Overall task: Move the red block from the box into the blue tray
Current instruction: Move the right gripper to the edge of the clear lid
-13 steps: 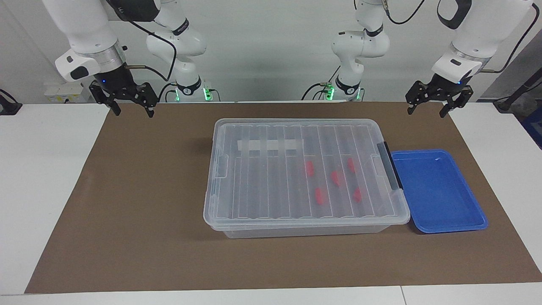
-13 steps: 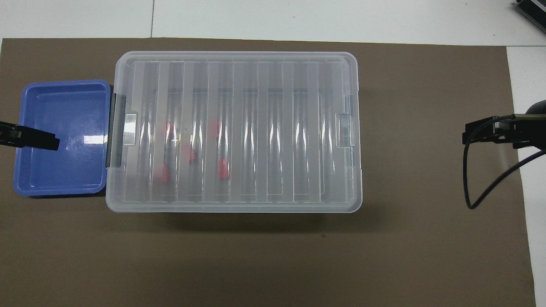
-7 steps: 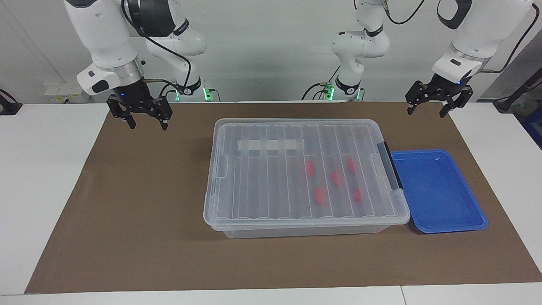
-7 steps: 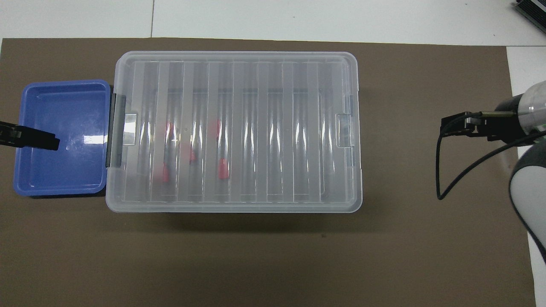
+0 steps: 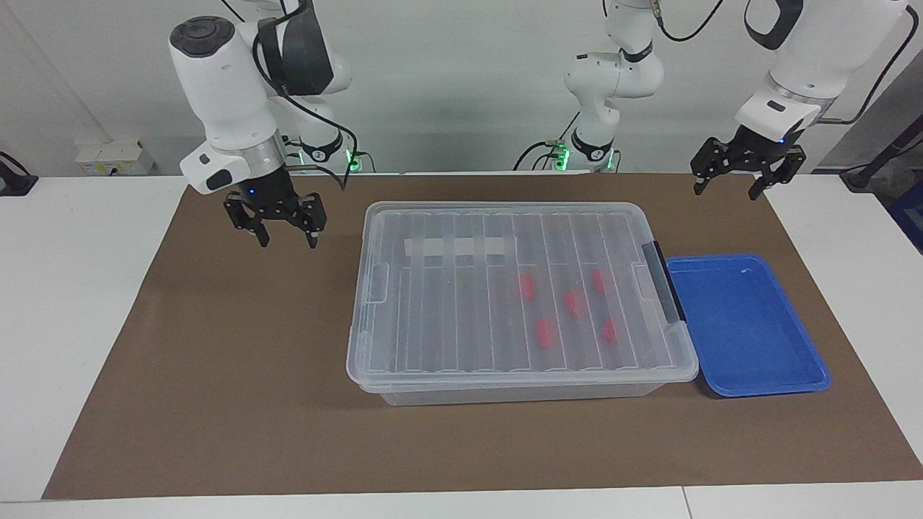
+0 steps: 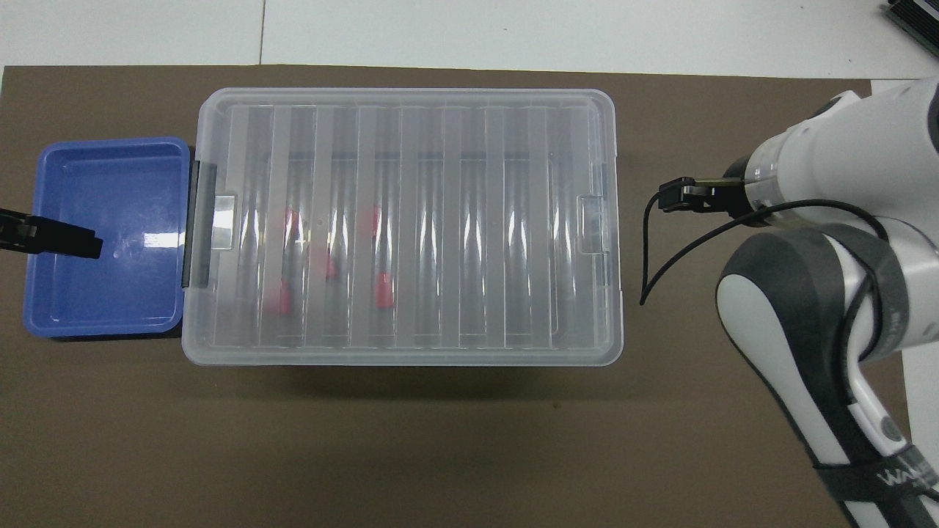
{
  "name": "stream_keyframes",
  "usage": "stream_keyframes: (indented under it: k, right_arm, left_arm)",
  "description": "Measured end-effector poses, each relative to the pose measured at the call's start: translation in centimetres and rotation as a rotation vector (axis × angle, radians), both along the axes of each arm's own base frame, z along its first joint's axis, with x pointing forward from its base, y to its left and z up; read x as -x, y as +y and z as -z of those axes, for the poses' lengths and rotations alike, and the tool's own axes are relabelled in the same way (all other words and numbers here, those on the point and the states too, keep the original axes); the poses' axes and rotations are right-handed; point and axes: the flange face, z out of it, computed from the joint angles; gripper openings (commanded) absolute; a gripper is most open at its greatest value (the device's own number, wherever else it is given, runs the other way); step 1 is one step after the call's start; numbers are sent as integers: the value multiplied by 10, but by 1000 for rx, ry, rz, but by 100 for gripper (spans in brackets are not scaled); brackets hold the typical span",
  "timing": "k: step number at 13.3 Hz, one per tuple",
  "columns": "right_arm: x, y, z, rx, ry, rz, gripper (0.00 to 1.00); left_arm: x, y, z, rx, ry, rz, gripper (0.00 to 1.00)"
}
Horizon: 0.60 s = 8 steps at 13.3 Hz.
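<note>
Facing view alone shows right gripper's jaws apart

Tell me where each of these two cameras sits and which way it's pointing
Facing view: high across the table, looking back at both Franka arms; the right gripper hangs over the mat beside the box, and the left gripper waits above the mat.
Overhead view: high above the robots' end, looking steeply down; only the right arm's forearm, wrist and gripper and a left fingertip over the blue tray show.
Shared: the lidded box, red blocks, blue tray, half a turn apart.
</note>
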Motion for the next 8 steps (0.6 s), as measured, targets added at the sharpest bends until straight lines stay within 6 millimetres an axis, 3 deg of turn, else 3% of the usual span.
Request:
stream_keyframes:
  k: [4,8]
  right_arm:
    - [-17,35,35,-22,-35,28,87]
    - [-17,66,56,-26,-22,22,87]
  left_arm:
    - [0,0,0,0,0,0,100]
    - [0,0,0,0,0,0,100]
